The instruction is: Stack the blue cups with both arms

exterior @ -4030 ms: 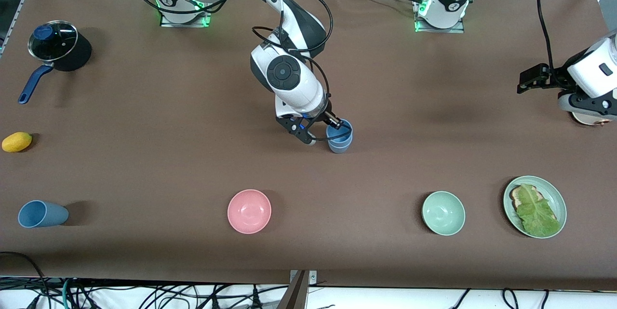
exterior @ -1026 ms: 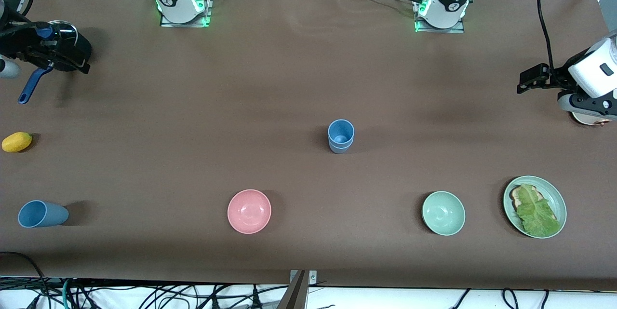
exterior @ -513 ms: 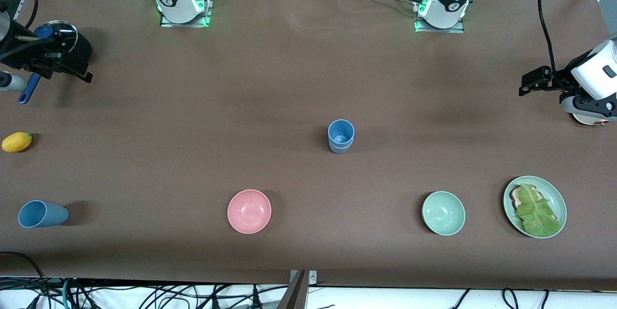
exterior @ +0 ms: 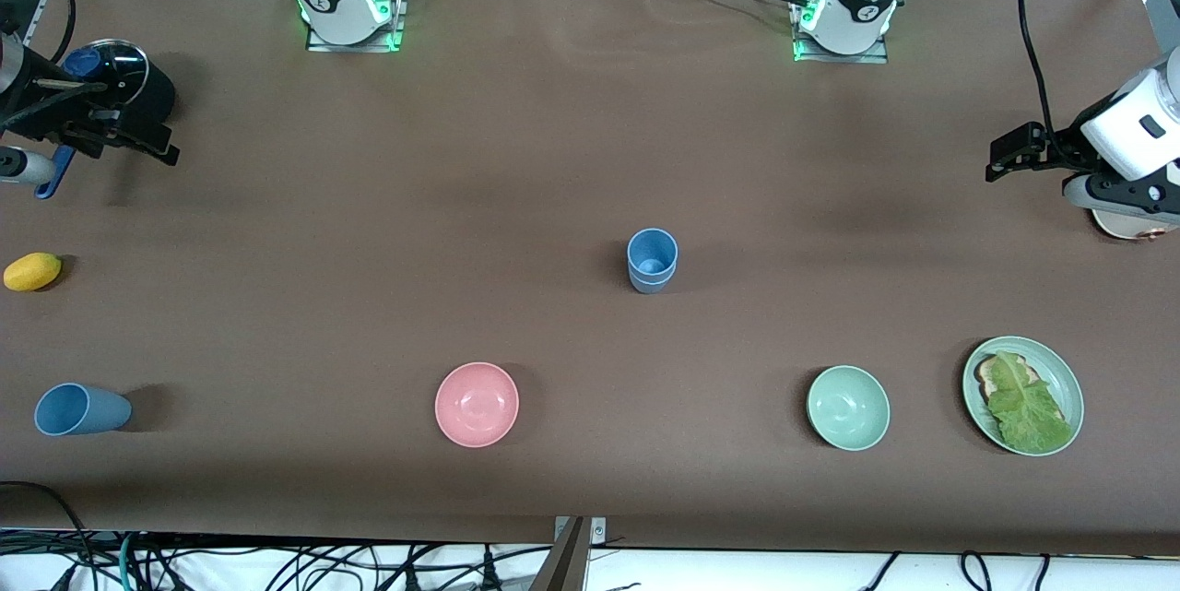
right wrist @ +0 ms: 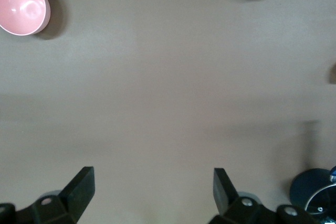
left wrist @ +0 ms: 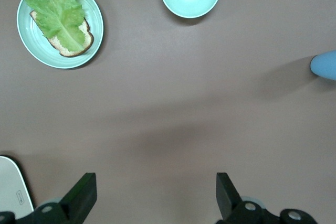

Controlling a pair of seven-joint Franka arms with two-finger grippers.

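Stacked blue cups [exterior: 652, 260]: 2 nested, upright, mid-worktop [exterior: 553, 158].
Lone blue cup [exterior: 78, 409]: on its side, at the right arm's end, nearer the front camera than the yellow fruit [exterior: 32, 271].
Left pincer [left wrist: 155, 195]: spread, holding nothing, over bare worktop at the left arm's end.
Right pincer [right wrist: 152, 192]: spread, holding nothing, beside the black pot [exterior: 124, 88].
Bowls: pink bowl [exterior: 477, 404] and green bowl [exterior: 848, 407], nearer the front camera than the stack.
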